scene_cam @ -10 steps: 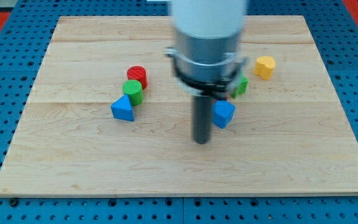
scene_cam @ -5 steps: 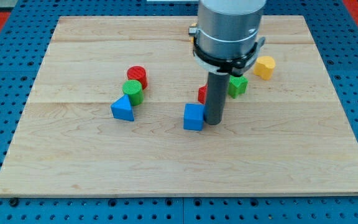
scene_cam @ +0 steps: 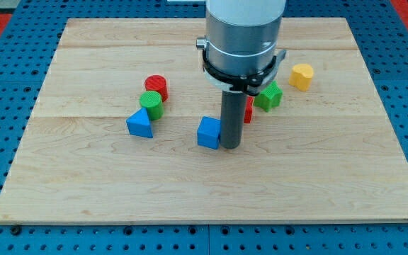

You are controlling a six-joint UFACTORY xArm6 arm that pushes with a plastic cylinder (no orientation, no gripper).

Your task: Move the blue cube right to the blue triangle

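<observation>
The blue cube [scene_cam: 208,132] sits near the middle of the wooden board. My tip [scene_cam: 230,146] stands right against the cube's right side. The blue triangle [scene_cam: 139,124] lies to the view's left of the cube, with a gap of about two cube widths between them. The rod and the arm's grey body hide part of the board above the cube.
A green cylinder [scene_cam: 151,103] and a red cylinder [scene_cam: 156,86] stand just above the blue triangle. A red block [scene_cam: 248,110], partly hidden by the rod, and a green block [scene_cam: 268,95] lie at the view's right of the rod. A yellow block [scene_cam: 302,76] lies further right.
My tip went from the cube's left side around to its right side and pushed it leftward. The blue cube has slid left toward the blue triangle.
</observation>
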